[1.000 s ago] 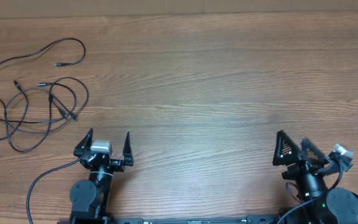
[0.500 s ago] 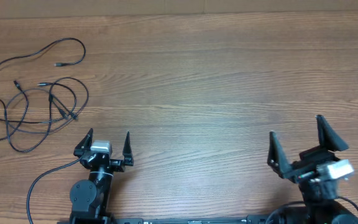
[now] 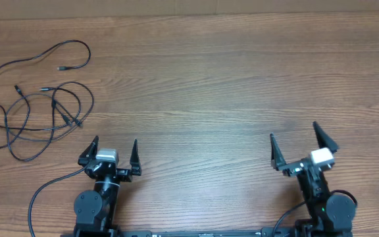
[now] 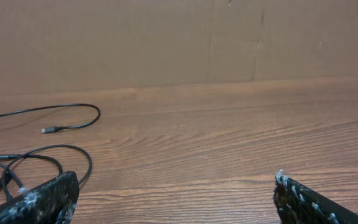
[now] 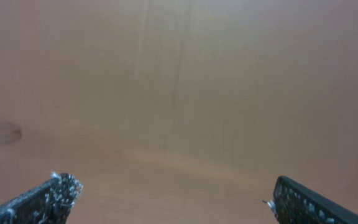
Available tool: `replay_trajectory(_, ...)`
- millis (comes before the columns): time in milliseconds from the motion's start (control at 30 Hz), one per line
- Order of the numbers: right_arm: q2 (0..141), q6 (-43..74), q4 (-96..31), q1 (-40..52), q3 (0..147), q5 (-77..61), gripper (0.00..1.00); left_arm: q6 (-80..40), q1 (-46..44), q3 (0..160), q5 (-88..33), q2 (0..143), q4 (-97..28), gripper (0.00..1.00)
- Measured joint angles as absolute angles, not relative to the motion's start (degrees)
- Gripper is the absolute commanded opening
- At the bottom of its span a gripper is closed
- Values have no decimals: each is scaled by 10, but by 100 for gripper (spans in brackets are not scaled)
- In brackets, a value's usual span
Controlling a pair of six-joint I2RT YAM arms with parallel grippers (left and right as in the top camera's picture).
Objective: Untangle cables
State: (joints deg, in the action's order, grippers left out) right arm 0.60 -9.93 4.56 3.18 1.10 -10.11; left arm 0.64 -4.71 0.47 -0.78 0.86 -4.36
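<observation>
A: What is seen at the far left of the table (image 3: 209,79)?

B: The cables (image 3: 53,102) are seen there, thin and black, laid in loose loops that are crossed over each other in several places. Small plugs are noticed at some ends. One long strand is curved toward the far edge, and the rest is gathered in a tangle nearer to the robot. In the left wrist view the same cables (image 4: 50,130) are found at the left, before a brown wall (image 4: 166,43).

A: Are they gripped?

B: No, they are left lying free on the wood. The left gripper (image 3: 116,139) is held near the front edge, to the right of the tangle and apart from it. Its jaws are spread wide and nothing is pinched. A thicker black cable (image 3: 34,199) is led out from its arm.

A: And at the right?

B: The right gripper (image 3: 294,130) is found well apart from the cables, slightly turned. Its jaws are spread wide too, with nothing between them. Its wrist view is blurred, so only the fingertips (image 5: 58,190) are made out
</observation>
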Motion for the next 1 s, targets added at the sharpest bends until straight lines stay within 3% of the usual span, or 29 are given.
replay_trajectory(167, 7, -95, -52, 39, 11, -47, 100, 6, -47, 5, -8, 9, -44, 100)
replay_trajectory(433, 7, -82, -51, 31, 11, 18, 100, 6, -47, 5, -8, 9, -44, 100)
replay_trajectory(1000, 7, -77, -51, 18, 11, 24, 100, 6, -47, 5, -8, 9, -44, 100)
